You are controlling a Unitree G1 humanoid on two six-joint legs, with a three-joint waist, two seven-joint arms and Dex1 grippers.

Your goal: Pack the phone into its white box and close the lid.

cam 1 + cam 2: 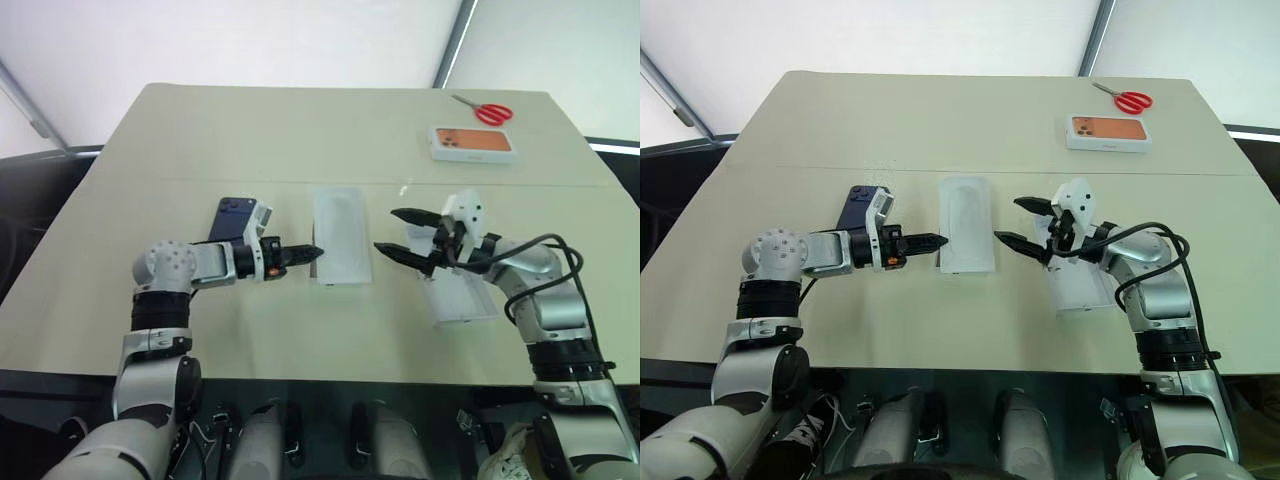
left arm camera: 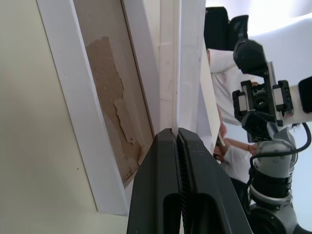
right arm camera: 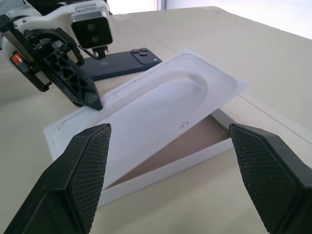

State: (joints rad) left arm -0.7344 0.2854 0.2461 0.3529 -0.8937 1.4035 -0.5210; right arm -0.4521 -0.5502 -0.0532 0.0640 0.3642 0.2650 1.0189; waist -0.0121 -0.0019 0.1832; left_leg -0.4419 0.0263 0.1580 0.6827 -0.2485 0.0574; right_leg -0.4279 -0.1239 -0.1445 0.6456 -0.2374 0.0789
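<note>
The dark navy phone point(image 3: 122, 63) lies flat on the table behind my left wrist, camera bump up. Beside it stands the white box point(image 3: 165, 168), its brownish bottom showing. A thin white insert point(image 1: 340, 230) with a rounded outline rests tilted over the box. My left gripper point(image 1: 313, 253) is shut on the insert's long edge, which runs straight out from between its fingertips point(image 2: 168, 139). My right gripper point(image 1: 385, 230) hovers open and empty just right of the box, pointing at it. The white lid point(image 1: 465, 300) lies flat under my right forearm.
A white box with an orange phone picture point(image 1: 473, 143) sits at the far right of the table, and red-handled scissors point(image 1: 490, 112) lie just beyond it. The table's front edge runs close below both arms.
</note>
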